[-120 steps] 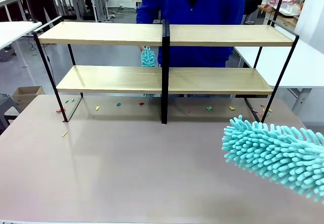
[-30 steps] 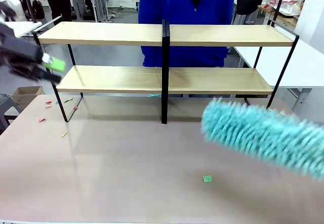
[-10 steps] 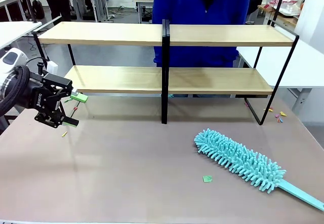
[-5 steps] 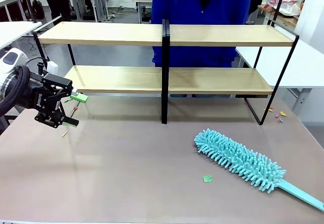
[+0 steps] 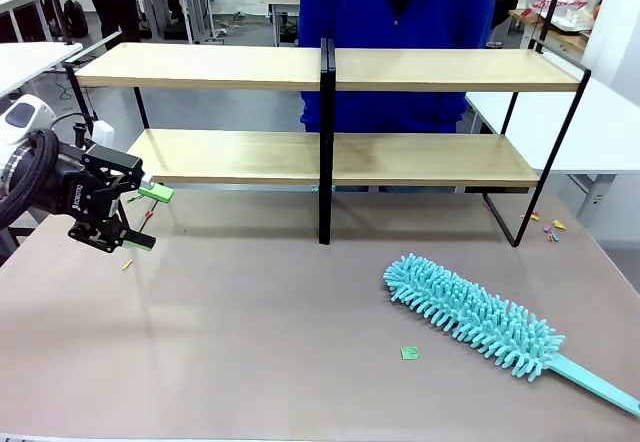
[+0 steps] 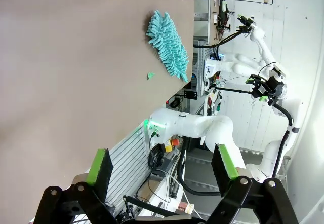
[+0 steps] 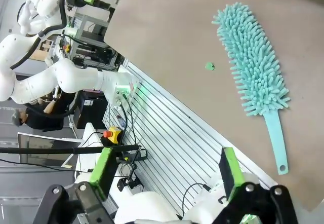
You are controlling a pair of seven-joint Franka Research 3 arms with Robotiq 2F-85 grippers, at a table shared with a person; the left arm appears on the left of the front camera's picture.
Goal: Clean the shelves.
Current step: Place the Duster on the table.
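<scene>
The shelves are two long light-wood boards, an upper (image 5: 200, 65) and a lower (image 5: 230, 155), in a black frame with a centre post (image 5: 325, 142). A teal fluffy duster (image 5: 470, 317) lies flat on the table at the right, its handle (image 5: 600, 389) pointing to the near right corner. My left gripper (image 5: 125, 217) hovers open by the rack's left leg, holding nothing. In the left wrist view its fingers (image 6: 98, 165) stand wide apart, the duster (image 6: 167, 44) far off. In the right wrist view the right gripper (image 7: 166, 168) is open off to the side of the duster (image 7: 250, 57).
A person in a blue top (image 5: 400, 22) stands behind the rack. A small green scrap (image 5: 409, 353) lies near the duster. Coloured bits lie by the right leg (image 5: 548, 228) and the left leg (image 5: 127, 263). White tables flank both sides.
Three seconds ago the duster was moving in the air at the right; now it lies on the table. Over the last second nothing has moved.
</scene>
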